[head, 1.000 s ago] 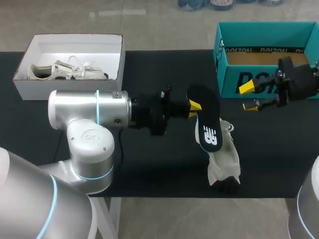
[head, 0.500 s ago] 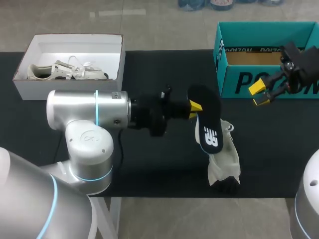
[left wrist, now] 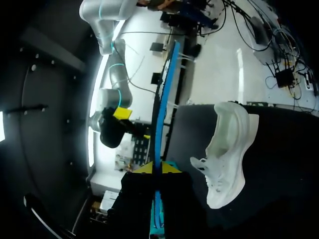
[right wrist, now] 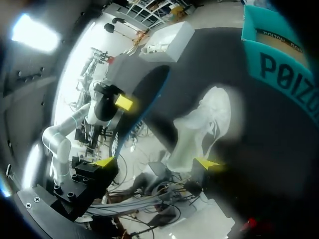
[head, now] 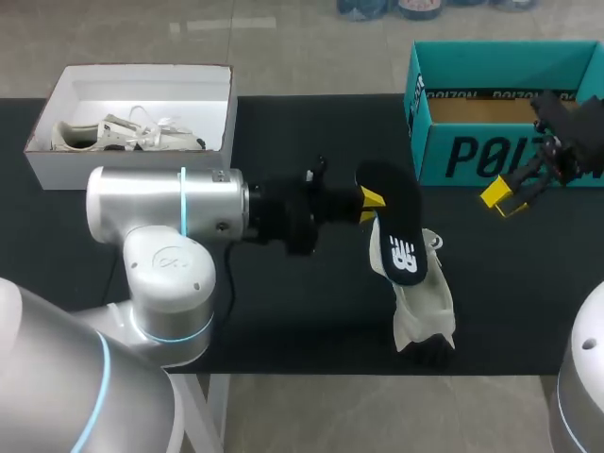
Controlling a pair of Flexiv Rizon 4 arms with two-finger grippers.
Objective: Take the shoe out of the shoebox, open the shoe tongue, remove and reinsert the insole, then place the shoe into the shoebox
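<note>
A black insole [head: 396, 226] hangs above the table with my left gripper [head: 370, 203] shut on its edge. In the left wrist view the insole [left wrist: 162, 109] stands edge-on between the yellow tips of that gripper [left wrist: 155, 169]. Under the insole, a white shoe [head: 425, 302] stands upright on the black table. The teal shoebox [head: 472, 151] stands open at the back right. My right gripper [head: 508, 196] hovers open and empty in front of the box. From its wrist view, the right gripper [right wrist: 157, 163] faces the shoe [right wrist: 204, 124] and the insole [right wrist: 149, 94].
A white box [head: 132, 160] at the back left holds a second pale shoe [head: 123, 134]. My left arm's thick silver body [head: 160, 236] lies across the table's left middle. The black table [head: 283, 321] ends at its front edge just in front of the shoe.
My right gripper has drawn back to the right, away from the insole, and turned, its fingers spread a little wider. The left gripper with the insole has barely shifted.
</note>
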